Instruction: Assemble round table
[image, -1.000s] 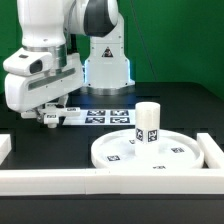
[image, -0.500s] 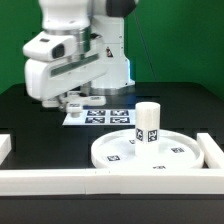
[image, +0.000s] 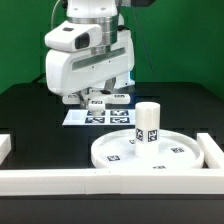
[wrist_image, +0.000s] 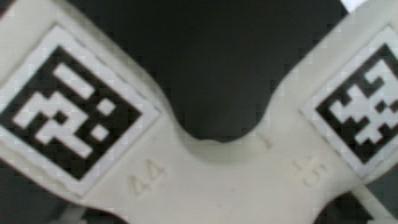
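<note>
- I'm seeing the arm (image: 88, 58) reaching forward, with the wrist tipping the hand straight down.
- The gripper (image: 90, 98) is hanging low, fingers pointing downward.
- The jaws are standing fairly wide, pinching the cross-shaped piece (wrist_image: 196, 165).

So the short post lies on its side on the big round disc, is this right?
No. The short post stands upright on the big round disc, not on its side; the exterior view shows this.
</note>
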